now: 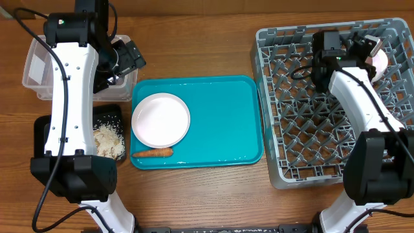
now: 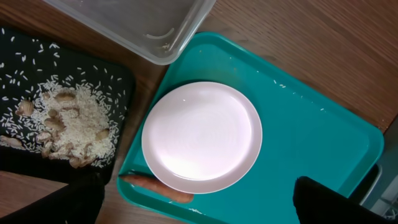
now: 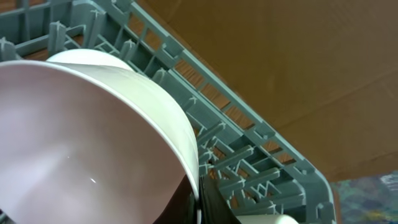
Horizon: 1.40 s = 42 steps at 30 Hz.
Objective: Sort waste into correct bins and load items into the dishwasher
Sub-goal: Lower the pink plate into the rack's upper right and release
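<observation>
Loading step: my right end effector (image 1: pixel 372 54) is clamped on the small pink bowl (image 3: pixel 81 143) over the far corner of the dish rack (image 1: pixel 304 97), left end effector (image 1: pixel 127 58) spread empty; next I'd seat the bowl between pegs, then release.

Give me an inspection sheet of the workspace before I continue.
Surface: wooden table, flat teal tray at centre.
Job's things: pale pink round plate and orange carrot on the teal tray; beige rice scraps in black tray; clear plastic tub; grey dish rack.
Clutter: nothing seen.
Grippers: left gripper open, empty; right gripper shut on small pink bowl at the rack's far right corner.
Cables: black cables along both arms.
Surroundings: brown cardboard beyond the dish rack.
</observation>
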Available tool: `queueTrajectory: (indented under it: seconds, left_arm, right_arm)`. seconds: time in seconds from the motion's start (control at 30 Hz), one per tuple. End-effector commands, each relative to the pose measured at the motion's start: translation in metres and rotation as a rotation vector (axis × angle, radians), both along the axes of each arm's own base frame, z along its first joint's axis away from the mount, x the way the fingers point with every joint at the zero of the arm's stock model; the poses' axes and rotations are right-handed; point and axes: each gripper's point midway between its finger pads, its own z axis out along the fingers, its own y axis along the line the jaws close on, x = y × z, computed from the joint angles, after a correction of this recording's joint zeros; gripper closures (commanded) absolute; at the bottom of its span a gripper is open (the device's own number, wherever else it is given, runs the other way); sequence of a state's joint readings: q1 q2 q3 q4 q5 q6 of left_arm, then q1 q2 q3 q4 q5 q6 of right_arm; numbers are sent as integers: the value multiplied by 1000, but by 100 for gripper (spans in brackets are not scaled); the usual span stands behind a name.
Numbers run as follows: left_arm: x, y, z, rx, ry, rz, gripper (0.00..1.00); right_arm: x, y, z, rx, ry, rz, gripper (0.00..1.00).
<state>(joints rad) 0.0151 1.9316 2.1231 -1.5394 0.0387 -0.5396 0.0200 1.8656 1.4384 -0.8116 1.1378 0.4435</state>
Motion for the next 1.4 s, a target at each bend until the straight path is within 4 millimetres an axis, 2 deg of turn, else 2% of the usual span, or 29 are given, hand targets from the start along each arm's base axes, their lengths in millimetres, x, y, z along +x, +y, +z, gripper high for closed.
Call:
queueTrajectory:
  seconds: [0.0, 0.23, 0.33, 0.57, 0.73, 0.8, 0.97, 1.03, 1.17, 1.37]
  left_arm:
    - [0, 4, 11, 24, -33, -23, 1]
    - [-1, 4, 11, 24, -30, -24, 1]
    - [-1, 4, 11, 24, -30, -24, 2]
    - [-1, 4, 11, 24, -30, -23, 2]
    - [-1, 4, 11, 24, -30, -23, 2]
    - [-1, 4, 11, 24, -29, -23, 1]
    - [-2, 4, 10, 24, -23, -24, 2]
    - [-3, 4, 10, 24, -21, -24, 2]
    - [-4, 4, 10, 24, -17, -24, 2]
    - [-4, 4, 10, 24, -15, -23, 2]
  right_arm:
    - [0, -1, 1, -2, -2, -1, 96]
    - [3, 12, -21, 104, 16, 45, 96]
    - [4, 16, -23, 115, 17, 57, 96]
    - [15, 47, -33, 185, 19, 141, 96]
    - [17, 61, -33, 184, 29, 174, 96]
    - [15, 57, -29, 152, 29, 161, 96]
    - [10, 28, 18, -116, -70, 35, 96]
    - [10, 23, 27, -160, -95, 9, 96]
    - [9, 17, 24, -144, -101, 0, 96]
    - [15, 23, 10, -61, -90, 39, 96]
